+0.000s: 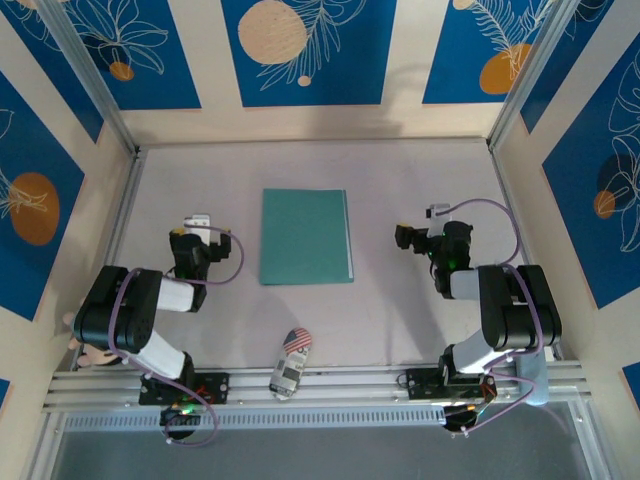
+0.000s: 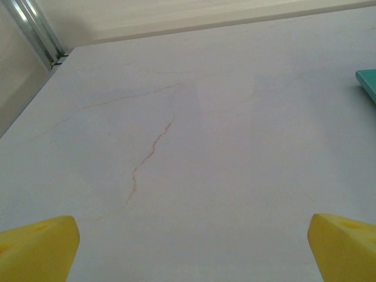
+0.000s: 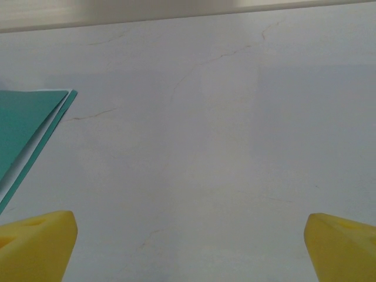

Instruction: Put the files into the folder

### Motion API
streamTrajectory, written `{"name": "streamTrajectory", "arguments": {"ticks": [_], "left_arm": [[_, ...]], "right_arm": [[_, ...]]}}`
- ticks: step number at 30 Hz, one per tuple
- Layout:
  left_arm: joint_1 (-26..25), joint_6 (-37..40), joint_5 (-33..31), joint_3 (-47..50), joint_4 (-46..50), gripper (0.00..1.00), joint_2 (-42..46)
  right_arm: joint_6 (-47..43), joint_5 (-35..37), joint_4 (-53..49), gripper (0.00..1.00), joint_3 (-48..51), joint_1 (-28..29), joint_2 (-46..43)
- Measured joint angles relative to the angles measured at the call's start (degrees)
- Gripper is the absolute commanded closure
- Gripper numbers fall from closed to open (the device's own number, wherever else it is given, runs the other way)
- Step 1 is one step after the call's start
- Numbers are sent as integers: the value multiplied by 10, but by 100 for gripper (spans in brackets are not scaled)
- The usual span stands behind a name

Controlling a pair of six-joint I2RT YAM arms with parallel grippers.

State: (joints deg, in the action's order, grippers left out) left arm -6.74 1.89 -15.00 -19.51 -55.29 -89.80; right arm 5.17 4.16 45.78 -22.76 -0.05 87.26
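The folder (image 1: 306,237) is lying shut and flat in the middle of the desk (image 1: 400,180), between the two arms, with its long sides running away from the robot. From the right wrist camera, the folder (image 3: 23,120) is showing at the left edge, and a thin white strip of the files (image 3: 14,173) is peeking out between its two green leaves. The left end effector (image 1: 195,228) is hanging above the bare desk to the left of the folder, well apart from it, its yellow fingers (image 2: 41,244) standing wide apart and gripping nothing; a corner of the folder (image 2: 367,82) is just showing at the right edge of that wrist view. The right end effector (image 1: 425,228) is hovering to the right of the folder, also clear of it, its fingers (image 3: 343,244) spread wide and holding nothing. A small toy car (image 1: 291,362) is sitting near the desk's near edge, between the arm bases.
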Motion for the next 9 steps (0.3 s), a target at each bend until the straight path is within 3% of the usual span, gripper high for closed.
{"name": "streamTrajectory", "arguments": {"ticks": [9], "left_arm": [[0,0,0,0,0,0,0]], "right_arm": [[0,-2,-4,1,-1,-1,0]]}}
